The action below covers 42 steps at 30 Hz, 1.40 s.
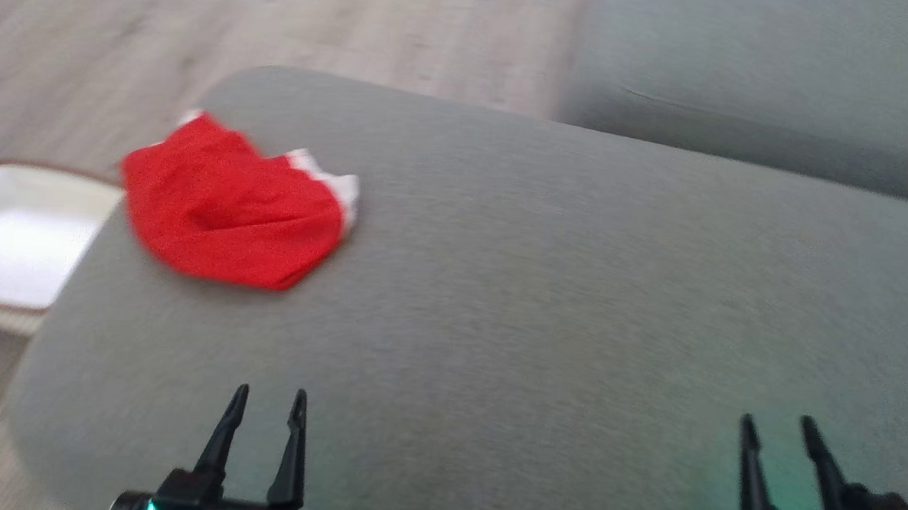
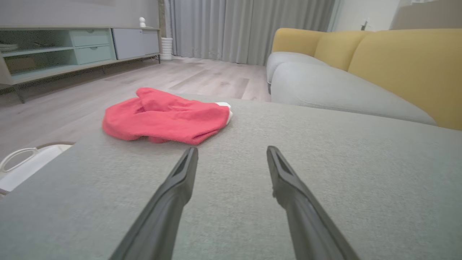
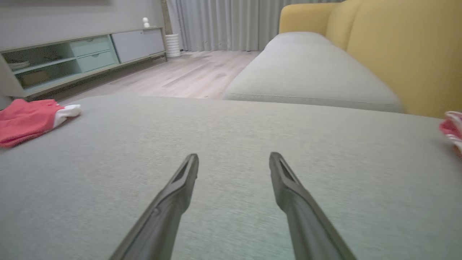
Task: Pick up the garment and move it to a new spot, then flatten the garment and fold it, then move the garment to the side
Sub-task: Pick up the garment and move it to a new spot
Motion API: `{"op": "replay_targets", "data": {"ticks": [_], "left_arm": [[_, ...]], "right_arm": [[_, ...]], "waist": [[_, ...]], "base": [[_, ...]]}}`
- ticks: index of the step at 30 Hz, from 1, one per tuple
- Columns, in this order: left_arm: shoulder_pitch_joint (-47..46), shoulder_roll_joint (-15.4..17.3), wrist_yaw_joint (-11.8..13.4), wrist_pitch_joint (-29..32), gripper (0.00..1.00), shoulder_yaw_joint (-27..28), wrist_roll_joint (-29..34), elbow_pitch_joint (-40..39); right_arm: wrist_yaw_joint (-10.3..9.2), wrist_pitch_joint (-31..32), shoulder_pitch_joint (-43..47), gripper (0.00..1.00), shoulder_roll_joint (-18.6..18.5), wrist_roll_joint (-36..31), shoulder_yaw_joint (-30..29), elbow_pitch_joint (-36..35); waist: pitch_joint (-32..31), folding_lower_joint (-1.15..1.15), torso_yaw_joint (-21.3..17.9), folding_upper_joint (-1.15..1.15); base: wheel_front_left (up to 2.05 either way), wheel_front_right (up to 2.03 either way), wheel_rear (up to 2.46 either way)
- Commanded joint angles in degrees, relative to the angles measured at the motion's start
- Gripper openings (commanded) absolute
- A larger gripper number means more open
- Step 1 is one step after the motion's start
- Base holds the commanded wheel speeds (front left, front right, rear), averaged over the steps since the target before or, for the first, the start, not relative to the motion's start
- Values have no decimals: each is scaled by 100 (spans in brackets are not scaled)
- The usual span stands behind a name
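Poised over the grey cushion (image 1: 537,289), left gripper (image 1: 270,393) and right gripper (image 1: 776,420) with jaws spread wide and empty, short of the red garment (image 1: 233,215) bunched near its far left corner.

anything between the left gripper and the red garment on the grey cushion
Nothing visible. Just bare grey fabric cushion lies between the open left gripper and the crumpled red garment with white trim.
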Motion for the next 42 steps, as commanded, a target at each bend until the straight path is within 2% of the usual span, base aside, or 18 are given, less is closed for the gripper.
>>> {"op": "replay_targets", "data": {"ticks": [1,3,8,14,16,19,20,23,29,32,39,40,41,42], "left_arm": [[-89,-15,34,-48,100,226,-14,-197],[107,-15,81,-48,100,376,-48,-248],[244,-15,76,-48,100,623,-142,-428],[-544,74,-131,-48,100,693,-381,-546],[-1065,213,-190,25,100,720,-549,-390],[-1963,602,-252,534,100,612,-719,-110],[-1963,602,-252,534,100,612,-719,-110],[-2870,897,-279,1261,100,497,-1182,233],[-4374,1528,-286,2115,100,345,-1626,1298],[-4887,1673,-220,2432,100,379,-1639,1977],[-5470,1623,4,2975,100,290,-1629,3354],[-5493,1611,-18,3044,82,242,-1620,3522],[-5513,1601,-49,3090,47,195,-1616,3659],[-5526,1588,-77,3114,3,150,-1610,3773]], "right_arm": [[41,-77,-136,100,-57,18,224,-184],[41,-77,-241,100,-57,8,505,-168],[41,-77,-487,100,-57,-102,754,-150],[41,-77,-789,100,-61,-491,669,-296],[41,-77,-952,100,-138,-622,636,-350],[41,-77,-1207,100,-286,-702,546,-438],[41,-77,-1207,100,-286,-702,546,-438],[41,-77,-1425,100,-418,-730,452,-512],[41,-78,-1773,100,-544,-738,429,-598],[41,-78,-1863,100,-559,-729,398,-661],[41,-78,-1774,100,-577,-692,189,-726],[41,-78,-1740,100,-573,-686,176,-721],[41,-78,-1715,100,-566,-681,167,-716],[41,-78,-1694,100,-555,-673,153,-709]], "waist": [[-123,0,608,0],[-172,0,928,0],[-8,0,998,0],[831,0,601,0],[1221,0,409,0],[1764,0,135,0],[1764,0,135,0],[2208,0,-100,0],[2740,0,-561,0],[2898,0,-747,0],[3026,0,-901,0],[2997,0,-903,0],[2973,0,-903,0],[2937,0,-898,0]], "base": [[0,0,0],[0,0,0],[0,0,0],[0,0,0],[0,0,0],[0,0,0],[0,0,0],[0,0,0],[0,0,0],[0,0,0],[0,0,0],[0,0,0],[0,0,0],[0,0,0]]}}
